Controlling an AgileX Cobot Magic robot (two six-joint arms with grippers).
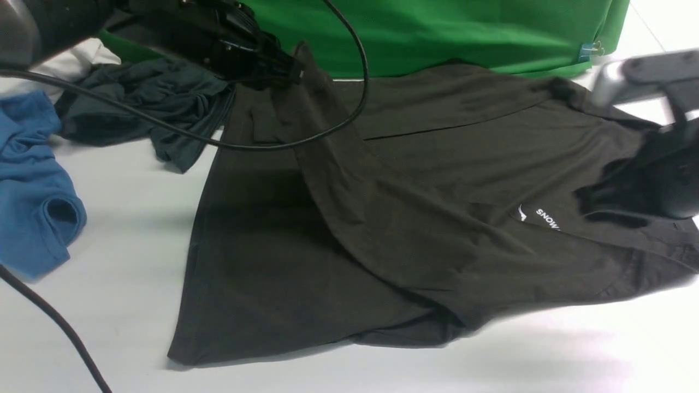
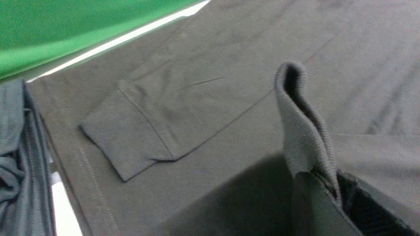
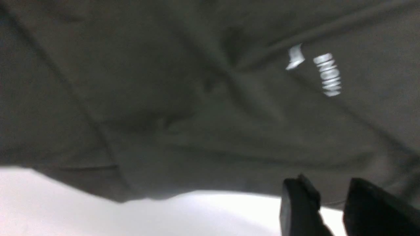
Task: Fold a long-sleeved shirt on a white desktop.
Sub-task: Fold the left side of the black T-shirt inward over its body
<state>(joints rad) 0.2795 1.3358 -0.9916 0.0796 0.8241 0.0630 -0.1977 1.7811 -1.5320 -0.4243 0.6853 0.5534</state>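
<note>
Cuff [image 2: 300, 124] clamped in your left pincer [image 1: 289, 70], held high, likely to fold the sleeve [image 1: 349, 174] over the long-sleeved shirt [image 1: 437, 164] beneath | your right pincer [image 3: 331, 193] part open, empty.

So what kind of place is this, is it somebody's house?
Probably a robot lab or filming studio, not a home. A green cloth backdrop hangs behind the plain white desktop, and the robot's black left gripper, with trailing cables, holds up a sleeve of the dark olive-brown long-sleeved shirt.
</note>
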